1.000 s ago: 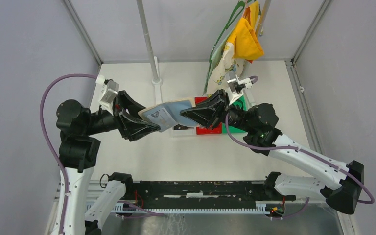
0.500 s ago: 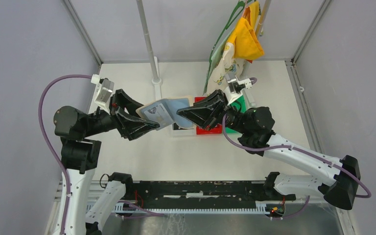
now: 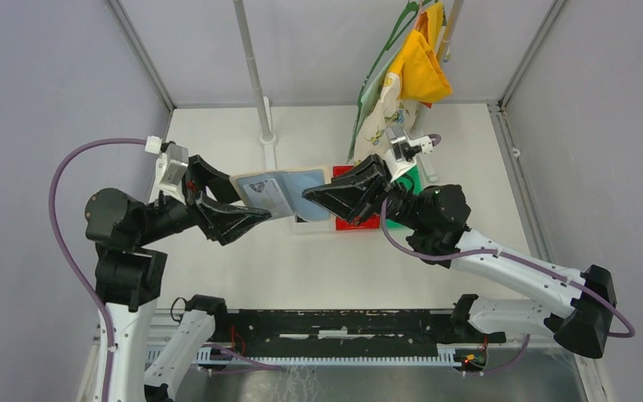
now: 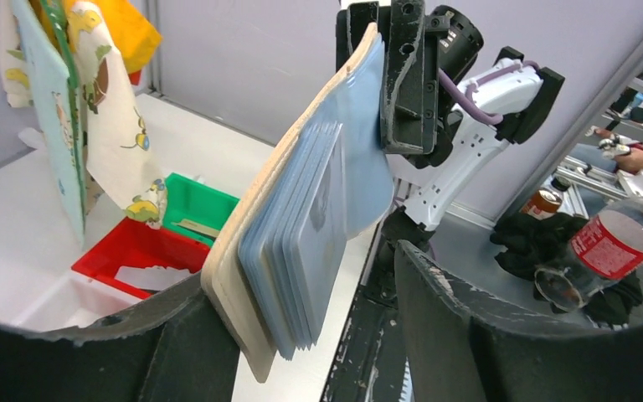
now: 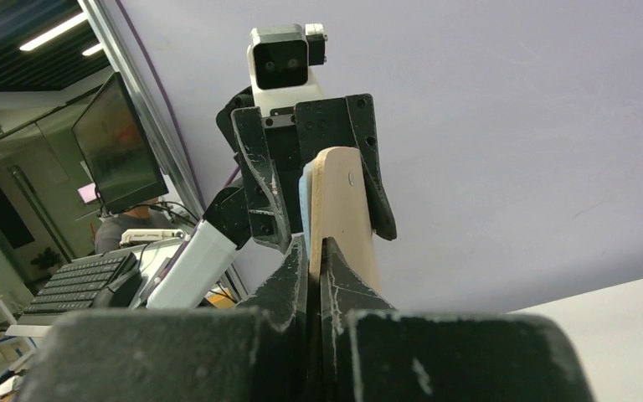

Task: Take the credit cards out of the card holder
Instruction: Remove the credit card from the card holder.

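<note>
The white table [image 3: 318,268] lies well below both my hands. Held in the air between them is the card holder [image 3: 293,186], tan outside and pale blue inside, opened out flat. My right hand [image 3: 310,194] is pinched shut on the holder's nearest edge. My left hand [image 3: 251,201] stands open, one finger on each side of the holder's other end, closed on nothing. The credit cards [image 4: 301,251] sit stacked in their pockets between my left fingers, none out yet. I judge this is the reach for the first card. Next my left hand must close on one card's edge alone and draw it away from my right hand.
</note>
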